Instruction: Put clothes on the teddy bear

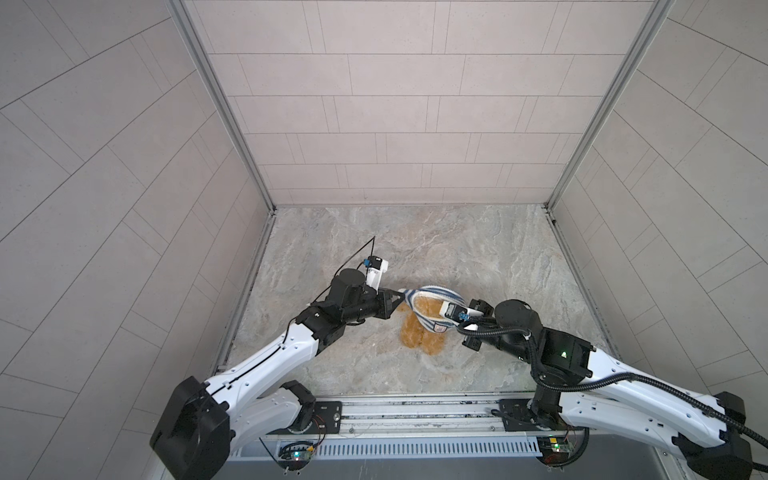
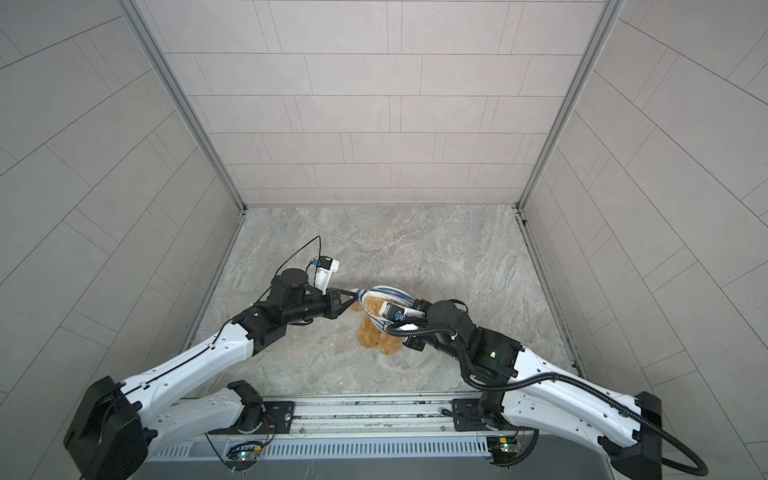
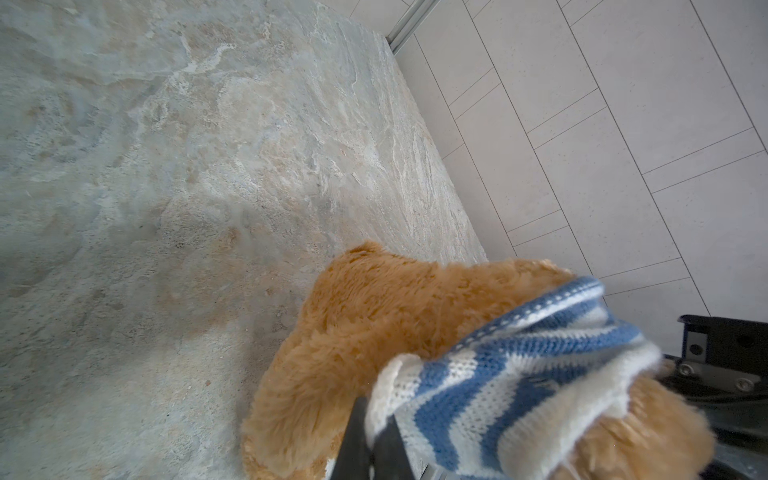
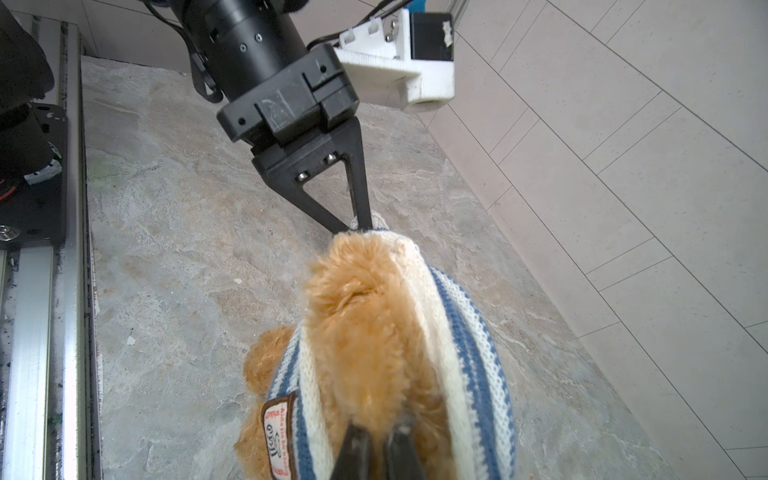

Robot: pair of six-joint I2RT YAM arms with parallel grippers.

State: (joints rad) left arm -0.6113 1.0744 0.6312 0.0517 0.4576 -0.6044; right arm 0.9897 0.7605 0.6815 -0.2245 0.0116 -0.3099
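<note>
Top views both show the left end effector (image 1: 401,295) reaching in from the left, its jaws shut on the pale hem of the shirt (image 1: 434,290). The right wrist view confirms this: the two black tips meet on a pinch of knit. We read this as an anchor, since pulling one side of the opening outward makes the cloth span a taut loop instead of slumping.

Between the arms the bear (image 1: 417,338) lies on the table (image 1: 519,257), towards the front. Its legs point at the rail (image 1: 415,409) and its upper part is inside the striped loop. In the left wrist view, fur bulges out past the stretched stripes, so the shirt is around the bear, not merely beside it. We cannot tell which limb, if any, has found a sleeve.

At the right, the right end effector (image 4: 378,449) has its jaws almost together at the near hem, beside the badge (image 4: 279,436). The pinch itself sits at the frame's edge, but the tension across the shirt suggests it is gripping the knit. We judge that the loop now needs drawing down towards the legs, and that the fur may drag on it.
</note>
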